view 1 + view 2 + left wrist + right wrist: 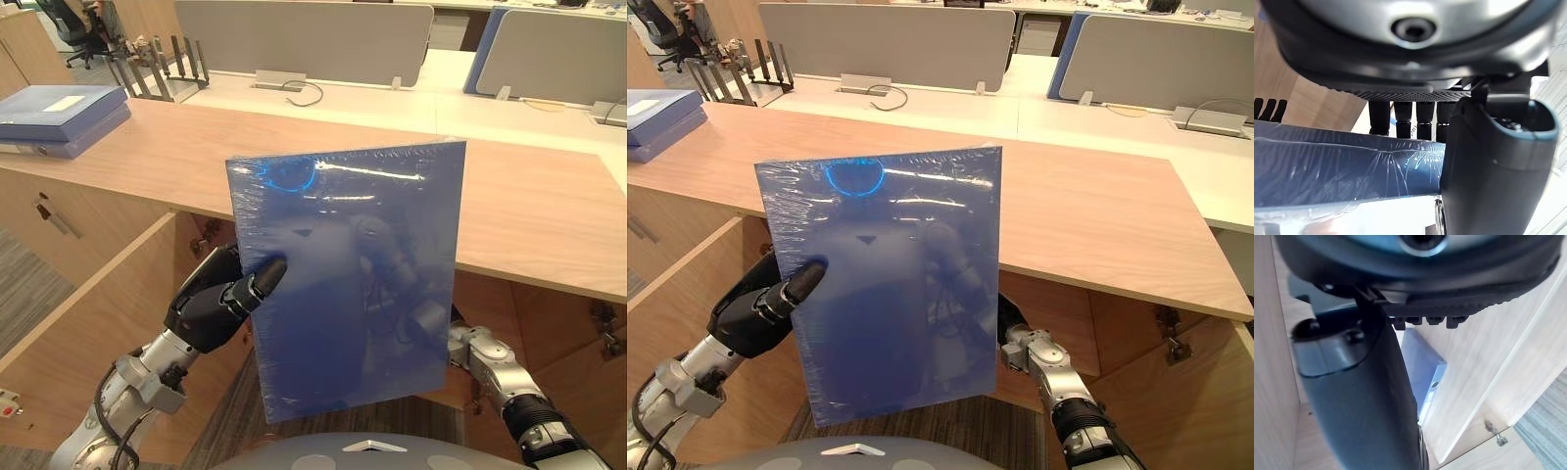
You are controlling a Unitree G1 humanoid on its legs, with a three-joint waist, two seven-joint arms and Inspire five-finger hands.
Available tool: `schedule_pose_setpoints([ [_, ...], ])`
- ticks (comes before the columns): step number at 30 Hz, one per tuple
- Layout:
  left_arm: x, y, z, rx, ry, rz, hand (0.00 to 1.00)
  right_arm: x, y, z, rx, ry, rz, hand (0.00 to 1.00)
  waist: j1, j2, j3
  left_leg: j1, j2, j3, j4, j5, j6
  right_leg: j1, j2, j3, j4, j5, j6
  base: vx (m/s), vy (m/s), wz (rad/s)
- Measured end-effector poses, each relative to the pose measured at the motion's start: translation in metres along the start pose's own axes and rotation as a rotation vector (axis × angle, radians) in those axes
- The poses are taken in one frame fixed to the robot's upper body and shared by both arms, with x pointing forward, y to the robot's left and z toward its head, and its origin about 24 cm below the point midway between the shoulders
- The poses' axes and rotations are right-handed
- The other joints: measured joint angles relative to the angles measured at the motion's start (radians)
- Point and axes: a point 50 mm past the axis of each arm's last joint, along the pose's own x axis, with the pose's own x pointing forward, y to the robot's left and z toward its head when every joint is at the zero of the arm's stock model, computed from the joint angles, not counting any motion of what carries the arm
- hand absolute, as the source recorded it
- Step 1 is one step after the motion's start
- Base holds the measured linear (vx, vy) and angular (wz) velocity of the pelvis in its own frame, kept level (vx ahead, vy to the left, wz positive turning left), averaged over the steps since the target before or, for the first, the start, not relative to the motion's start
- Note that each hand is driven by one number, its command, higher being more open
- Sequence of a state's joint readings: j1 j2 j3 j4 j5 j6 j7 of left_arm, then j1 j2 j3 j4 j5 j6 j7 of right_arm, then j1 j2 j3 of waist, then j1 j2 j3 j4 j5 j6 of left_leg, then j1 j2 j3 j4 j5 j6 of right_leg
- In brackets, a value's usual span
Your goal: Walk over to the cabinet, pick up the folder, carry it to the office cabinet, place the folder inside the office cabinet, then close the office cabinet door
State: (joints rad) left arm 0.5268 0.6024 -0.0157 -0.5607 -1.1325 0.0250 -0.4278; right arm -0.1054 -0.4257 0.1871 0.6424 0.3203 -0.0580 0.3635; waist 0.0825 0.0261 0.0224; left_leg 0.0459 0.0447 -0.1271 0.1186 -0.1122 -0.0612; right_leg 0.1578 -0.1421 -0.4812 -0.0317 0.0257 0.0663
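left hand (211, 304) pinches the blue folder (353, 284), upright before the open cabinet (88, 323) under the counter (529, 211); left wrist view shows fingers (1400, 117) behind, thumb in front. right hand (1361, 396) (behind the folder in eye views): open. cabinet contents hidden.

The right hand (1361, 396) is hidden behind the upright blue folder (348, 284) in the head views, and it is open. There, the fingers of the left hand (211, 305) are covered by the same folder. Much of the cabinet (549, 323) opening is screened by it. A stack of binders (59, 117) is cut off by the left edge. A blue object (1422, 360), half masked by the right thumb, cannot be identified.
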Motion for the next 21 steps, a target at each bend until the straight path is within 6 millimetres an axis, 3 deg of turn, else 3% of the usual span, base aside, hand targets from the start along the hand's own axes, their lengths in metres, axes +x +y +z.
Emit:
schedule_pose_setpoints([
  [5,-0.012,0.001,-0.012,-0.05,0.028,0.027,0.0,-0.004,-0.008,-0.004,-0.007,0.026,-0.009,1.0,-0.004,0.0,0.001,0.001,0.0,0.007,0.001,-0.001,0.001,-0.001,0.0,0.008,0.0,0.001,0.001,0.0,0.003,-0.03],
  [13,-0.043,0.031,-0.063,-0.171,0.256,0.181,0.0,-0.01,-0.019,-0.004,-0.009,0.027,-0.039,1.0,-0.007,0.005,0.004,0.002,0.002,0.015,0.0,-0.002,0.002,-0.001,0.005,0.016,-0.007,0.002,0.002,0.0,-0.004,-0.02],
  [21,-0.052,0.039,-0.066,-0.154,0.292,0.18,0.0,-0.016,-0.027,-0.003,-0.005,0.025,-0.03,1.0,-0.005,0.002,0.004,0.001,0.0,0.018,-0.001,-0.004,0.002,-0.002,0.007,0.017,-0.009,0.002,0.002,0.0,0.0,0.0],
])
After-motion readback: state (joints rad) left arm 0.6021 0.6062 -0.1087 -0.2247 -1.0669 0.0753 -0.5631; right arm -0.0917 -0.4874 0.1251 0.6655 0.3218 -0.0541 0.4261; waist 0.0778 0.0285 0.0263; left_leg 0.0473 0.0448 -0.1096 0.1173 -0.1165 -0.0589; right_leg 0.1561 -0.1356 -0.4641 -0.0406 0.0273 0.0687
